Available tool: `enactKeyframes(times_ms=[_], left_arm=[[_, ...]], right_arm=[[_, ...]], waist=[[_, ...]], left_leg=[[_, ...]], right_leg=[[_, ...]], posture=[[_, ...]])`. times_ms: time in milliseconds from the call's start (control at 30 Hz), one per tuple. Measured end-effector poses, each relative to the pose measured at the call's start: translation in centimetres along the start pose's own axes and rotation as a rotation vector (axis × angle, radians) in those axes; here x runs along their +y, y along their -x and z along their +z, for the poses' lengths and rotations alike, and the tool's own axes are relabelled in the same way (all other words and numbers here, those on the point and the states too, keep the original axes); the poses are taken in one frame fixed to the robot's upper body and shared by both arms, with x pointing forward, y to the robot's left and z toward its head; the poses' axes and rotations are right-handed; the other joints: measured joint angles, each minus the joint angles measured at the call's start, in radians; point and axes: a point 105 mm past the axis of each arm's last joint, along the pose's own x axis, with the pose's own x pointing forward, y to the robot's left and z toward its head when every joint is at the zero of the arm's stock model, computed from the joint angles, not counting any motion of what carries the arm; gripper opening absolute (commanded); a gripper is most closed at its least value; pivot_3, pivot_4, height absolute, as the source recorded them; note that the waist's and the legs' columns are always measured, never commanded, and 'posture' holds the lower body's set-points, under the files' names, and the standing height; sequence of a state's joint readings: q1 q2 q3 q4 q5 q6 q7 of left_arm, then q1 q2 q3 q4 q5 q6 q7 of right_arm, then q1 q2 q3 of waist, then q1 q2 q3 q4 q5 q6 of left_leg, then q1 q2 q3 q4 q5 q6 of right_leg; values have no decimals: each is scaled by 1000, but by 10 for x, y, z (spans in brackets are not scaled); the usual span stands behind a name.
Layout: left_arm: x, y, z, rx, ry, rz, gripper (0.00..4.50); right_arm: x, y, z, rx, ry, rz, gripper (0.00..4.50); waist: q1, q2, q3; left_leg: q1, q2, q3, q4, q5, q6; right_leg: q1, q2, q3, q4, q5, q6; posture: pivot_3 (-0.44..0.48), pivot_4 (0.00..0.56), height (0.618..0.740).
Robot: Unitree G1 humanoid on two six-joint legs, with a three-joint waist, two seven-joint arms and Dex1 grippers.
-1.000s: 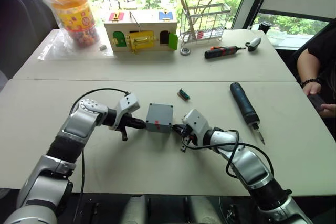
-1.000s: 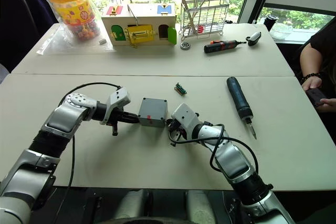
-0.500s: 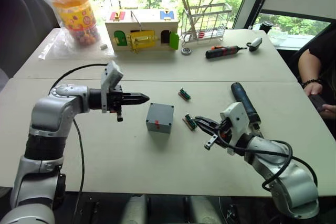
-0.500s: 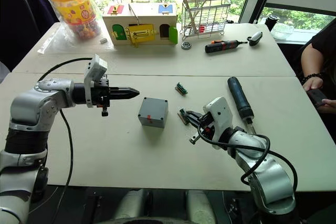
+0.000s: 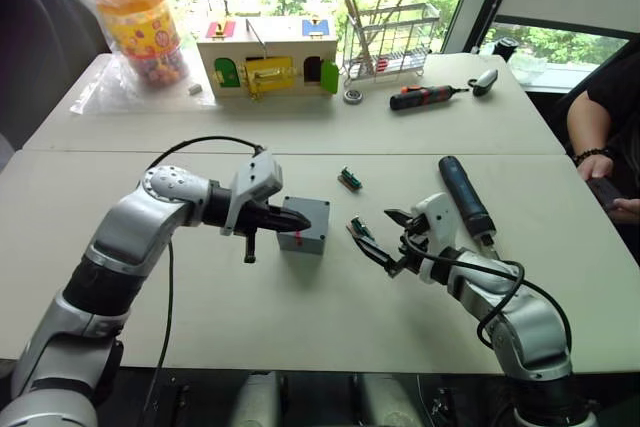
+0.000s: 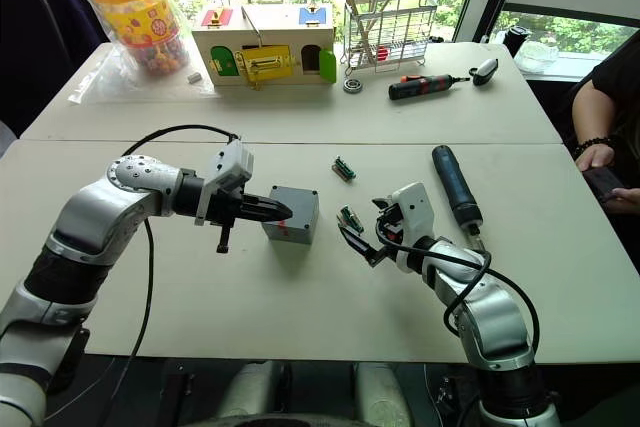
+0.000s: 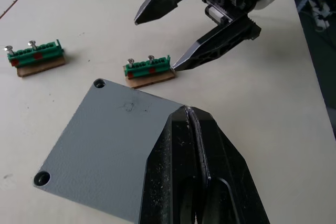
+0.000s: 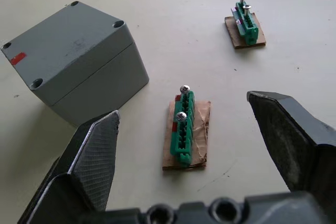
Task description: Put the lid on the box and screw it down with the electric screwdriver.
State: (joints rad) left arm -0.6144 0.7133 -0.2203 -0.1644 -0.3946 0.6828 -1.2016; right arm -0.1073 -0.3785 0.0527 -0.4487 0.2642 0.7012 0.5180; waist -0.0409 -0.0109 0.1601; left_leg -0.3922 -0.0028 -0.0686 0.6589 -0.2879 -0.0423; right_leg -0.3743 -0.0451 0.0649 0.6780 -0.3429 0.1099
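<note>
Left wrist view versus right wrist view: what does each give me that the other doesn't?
Left wrist view alone: the lid's flat top from above with two corner screw holes, the left gripper shut over it, and the right gripper open, one finger tip above and clear of the nearer green screw holder.

Right wrist view alone: the box's side walls, the seam under the lid, a red mark at one corner, and the nearer holder lying between the right gripper's open fingers.

Both: the grey lid on the box, two green screw holders with screws standing in them, and the pale table.

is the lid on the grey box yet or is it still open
On. The lid covers the box, a seam running beneath it; its corner screw holes look empty.
</note>
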Motion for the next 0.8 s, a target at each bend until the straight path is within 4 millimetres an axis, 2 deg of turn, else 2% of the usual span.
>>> enactKeyframes(times_ms=[100, 567, 667, 733, 800], left_arm=[[3, 3, -7, 17, 7, 12, 0], [5, 8, -12, 41, 1, 12, 0], [5, 8, -12, 40, 1, 12, 0], [5, 7, -12, 39, 1, 12, 0], [5, 7, -12, 38, 1, 12, 0]], right_arm=[[2, -3, -3, 2, -6, 7, 1780], [1, -9, -5, 3, 16, 5, 1780], [0, -9, -5, 1, 22, -2, 896], [0, -9, -5, -1, 23, -4, 56], [0, -9, -4, -2, 27, -4, 56]], waist=[[-1, 0, 0], [-1, 0, 1], [-1, 0, 1], [0, 0, 1], [-1, 0, 1]], left_leg=[[0, 0, 0, 0, 0, 0], [0, 0, 0, 0, 0, 0], [0, 0, 0, 0, 0, 0], [0, 0, 0, 0, 0, 0], [0, 0, 0, 0, 0, 0]], right_leg=[[0, 0, 0, 0, 0, 0], [0, 0, 0, 0, 0, 0], [0, 0, 0, 0, 0, 0], [0, 0, 0, 0, 0, 0], [0, 0, 0, 0, 0, 0]], posture=[[0, 150, 740], [0, 150, 740], [0, 150, 740], [0, 150, 740], [0, 150, 740]])
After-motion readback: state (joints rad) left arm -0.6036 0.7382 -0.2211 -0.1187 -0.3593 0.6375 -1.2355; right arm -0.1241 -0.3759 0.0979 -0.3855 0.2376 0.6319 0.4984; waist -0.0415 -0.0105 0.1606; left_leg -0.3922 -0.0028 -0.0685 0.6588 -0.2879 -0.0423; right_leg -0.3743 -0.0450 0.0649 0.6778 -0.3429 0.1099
